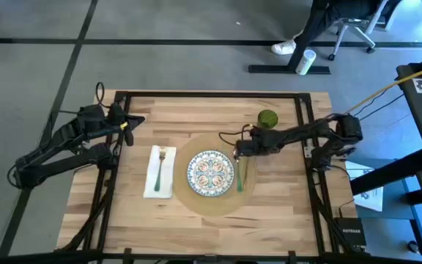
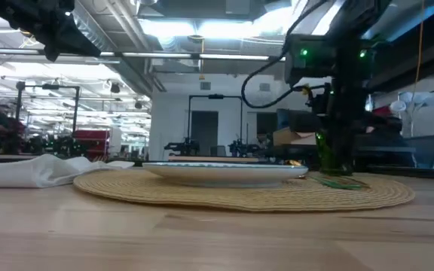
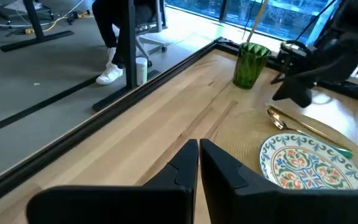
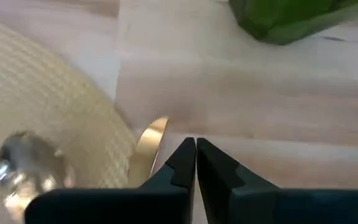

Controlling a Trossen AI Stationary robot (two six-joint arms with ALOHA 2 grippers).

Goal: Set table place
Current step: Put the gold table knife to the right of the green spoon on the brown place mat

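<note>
Right claw [image 1: 238,152], tips pressed together and prob. empty, centre frame by the spoon [image 1: 240,176] on the placemat [image 1: 212,202]: lift straight up w/o nudging spoon or plate [image 1: 210,173].

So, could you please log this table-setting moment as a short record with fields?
placemat: round, tan, on the table
plate: patterned, on the placemat
spoon: on the placemat, beside the plate, on its right-arm side
fork: on the white napkin, on the plate's other side
green cup: upright, beyond the placemat
right gripper: fingers shut, over the spoon's end
left gripper: fingers shut, back at the table's edge
</note>
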